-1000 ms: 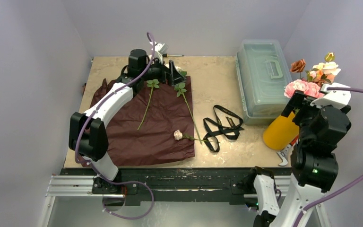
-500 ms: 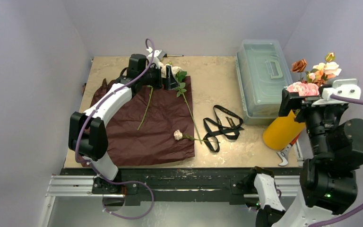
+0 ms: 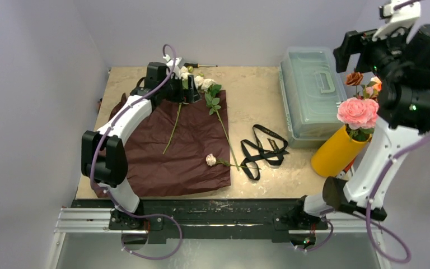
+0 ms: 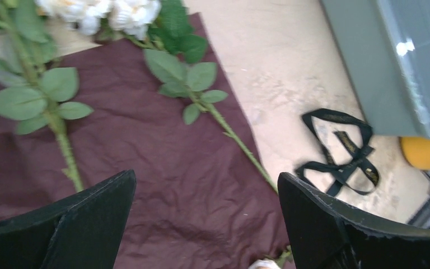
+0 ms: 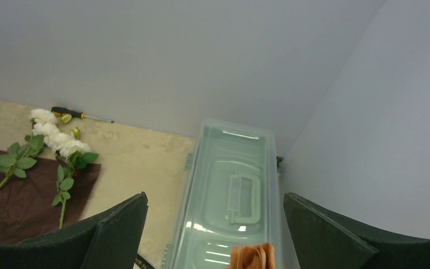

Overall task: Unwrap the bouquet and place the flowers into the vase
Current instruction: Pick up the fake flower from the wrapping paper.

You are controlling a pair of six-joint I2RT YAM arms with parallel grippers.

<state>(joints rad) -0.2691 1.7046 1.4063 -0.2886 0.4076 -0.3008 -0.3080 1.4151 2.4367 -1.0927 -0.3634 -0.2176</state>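
Note:
The bouquet lies undone. Its maroon paper (image 3: 173, 151) is spread flat, and the black ribbon (image 3: 263, 148) lies off to its right. Two long-stemmed flowers (image 3: 222, 129) and a small cream rose (image 3: 211, 159) rest on the paper, with white blooms (image 3: 201, 81) at its far edge. My left gripper (image 3: 189, 91) hovers open over the paper's far edge (image 4: 206, 176), between the two stems (image 4: 235, 137), holding nothing. The yellow vase (image 3: 336, 154) stands at the right with pink roses (image 3: 358, 112) in it. High above it, my right gripper (image 3: 344, 50) is open and empty (image 5: 214, 196).
A clear plastic box with a handle (image 3: 311, 95) sits at the back right, directly under the right gripper's view (image 5: 229, 190). A brownish rose (image 5: 252, 256) pokes up below that gripper. A screwdriver (image 5: 70, 114) lies by the back wall. Walls close in on both sides.
The right arm has risen from beside the vase to high above it, uncovering the flowers in the vase. The left gripper has edged left along the paper's far edge, uncovering the white blooms.

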